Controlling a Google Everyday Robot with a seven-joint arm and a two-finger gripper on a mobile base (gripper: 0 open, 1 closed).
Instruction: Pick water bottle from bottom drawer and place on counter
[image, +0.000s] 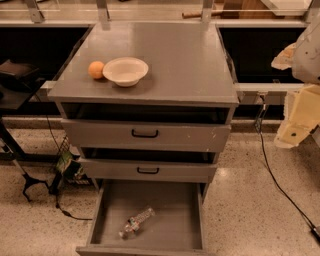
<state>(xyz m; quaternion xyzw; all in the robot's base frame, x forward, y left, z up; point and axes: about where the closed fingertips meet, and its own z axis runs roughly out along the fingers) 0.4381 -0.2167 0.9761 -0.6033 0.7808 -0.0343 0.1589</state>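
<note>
One arm (306, 102) folded at right edge, off counter (185, 65) | end effector (291, 134) seemingly lowest part; state: cannot tell

Warm overhead light glosses the counter (190, 65) (upper drawers (175, 134) shadowed inside); gripper (295, 131) pale at right edge

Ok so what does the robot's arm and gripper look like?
Only part of the arm shows, at the right edge: a rounded white shell on top, then pale cream, blocky pieces below, apparently the gripper, right of the cabinet. No markings or cables on it can be made out.
</note>
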